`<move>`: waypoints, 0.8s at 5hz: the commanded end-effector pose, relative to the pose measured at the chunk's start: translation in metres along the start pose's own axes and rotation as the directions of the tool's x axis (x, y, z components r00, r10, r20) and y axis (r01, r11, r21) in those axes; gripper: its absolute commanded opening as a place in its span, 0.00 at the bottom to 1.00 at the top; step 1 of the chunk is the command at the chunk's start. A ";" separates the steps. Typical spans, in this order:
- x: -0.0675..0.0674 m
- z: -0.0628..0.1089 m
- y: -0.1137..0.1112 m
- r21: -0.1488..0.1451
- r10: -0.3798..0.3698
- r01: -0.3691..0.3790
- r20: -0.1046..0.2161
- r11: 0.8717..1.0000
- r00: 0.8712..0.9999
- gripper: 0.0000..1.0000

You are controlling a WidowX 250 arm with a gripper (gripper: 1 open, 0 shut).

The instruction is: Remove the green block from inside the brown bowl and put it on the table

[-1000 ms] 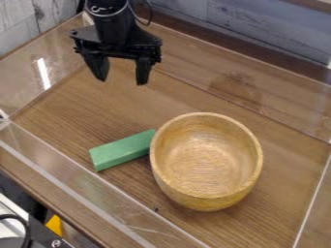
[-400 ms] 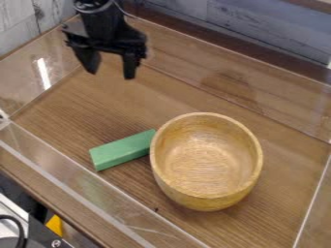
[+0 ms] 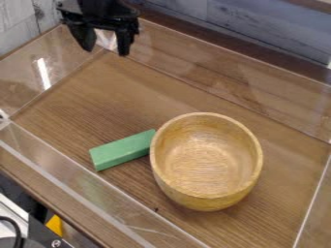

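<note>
Black metal makes up the claw (image 3: 104,42), which hangs at the top left of the view with its two fingers (image 3: 85,39) spread apart and nothing between them. Its tips point down at the table (image 3: 195,92) and sit clear of the wood. Only the lower part of the arm shows above it, cut off by the picture's edge.

Well below the claw and a little to its right lies the green block (image 3: 123,150), flat on the table, well apart from the fingers. It is angled, its right end higher in the view than its left. That right end sits just beside the outer wall of the bowl (image 3: 207,161); whether they touch cannot be told.

Further right of the claw and well below it, the bowl stands upright with its hollow open to the camera. Wood grain rings show inside, and no object is in it.

Clear walls (image 3: 39,73) edge the table, the nearest one just left of the claw, catching pale glare.
</note>
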State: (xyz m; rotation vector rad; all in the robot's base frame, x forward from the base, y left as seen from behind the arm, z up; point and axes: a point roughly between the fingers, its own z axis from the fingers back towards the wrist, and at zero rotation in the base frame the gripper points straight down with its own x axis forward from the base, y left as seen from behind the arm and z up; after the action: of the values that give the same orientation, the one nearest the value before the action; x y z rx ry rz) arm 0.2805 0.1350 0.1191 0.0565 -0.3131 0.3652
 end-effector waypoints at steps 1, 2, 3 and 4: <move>0.036 0.001 0.021 -0.001 0.002 -0.002 0.060 1.000 0.998 1.00; 0.048 -0.012 0.031 -0.008 0.005 -0.005 0.060 1.000 0.998 1.00; 0.048 -0.028 0.032 -0.014 0.013 -0.012 0.052 1.000 0.999 0.00; 0.048 -0.046 0.028 -0.022 0.008 -0.007 0.033 1.000 0.999 0.00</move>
State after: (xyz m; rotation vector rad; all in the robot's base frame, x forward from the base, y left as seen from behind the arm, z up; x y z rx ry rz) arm 0.3184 0.1782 0.0714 0.0194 -0.2923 0.3732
